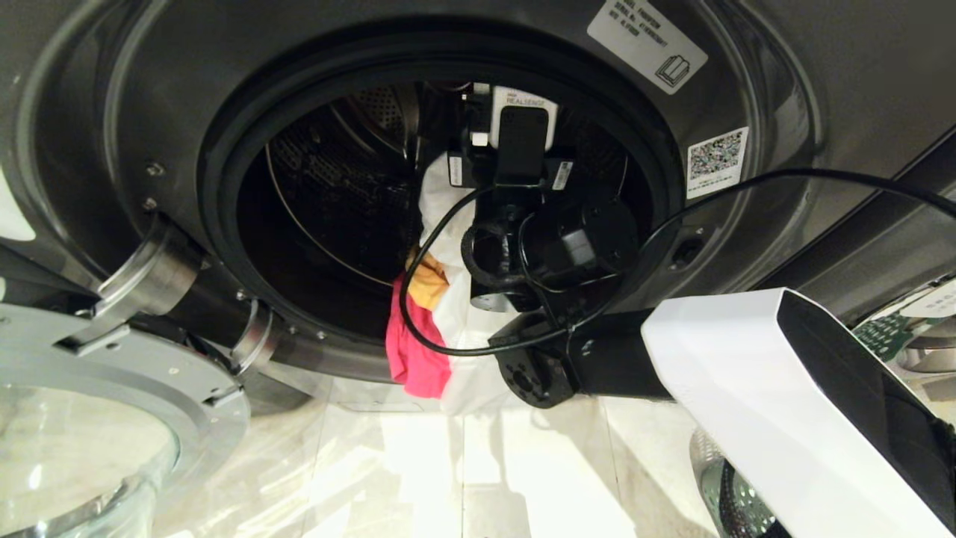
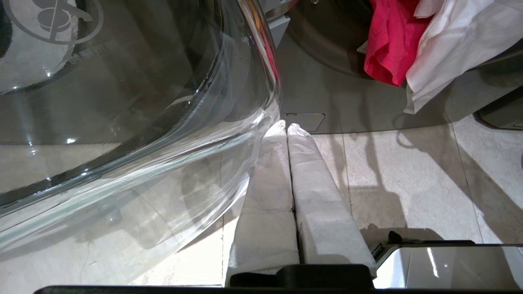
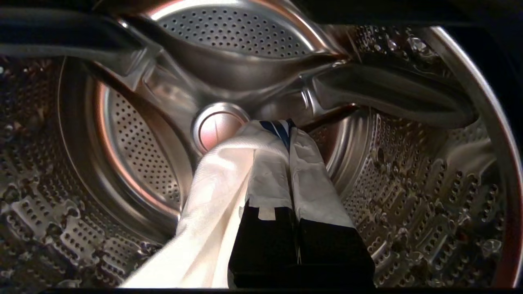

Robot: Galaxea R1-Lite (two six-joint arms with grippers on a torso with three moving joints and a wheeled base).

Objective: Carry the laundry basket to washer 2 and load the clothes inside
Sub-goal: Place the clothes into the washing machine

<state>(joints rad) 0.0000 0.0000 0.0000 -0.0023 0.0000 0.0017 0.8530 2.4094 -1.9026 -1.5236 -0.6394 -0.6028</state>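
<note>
From your head view, the dark grey front-loading washer (image 1: 747,246) stands open, your right arm reaching into its drum, and the soft bundle of pink-red, yellow-orange and white clothes (image 1: 437,314) hangs over the door lip. At your left wrist, the left gripper (image 2: 286,127) is closed and empty beside the chrome-ringed glass door (image 2: 122,122). At your right wrist, the right gripper (image 3: 284,124) pinches the white garment (image 3: 212,204) inside the perforated steel drum (image 3: 408,183)
</note>
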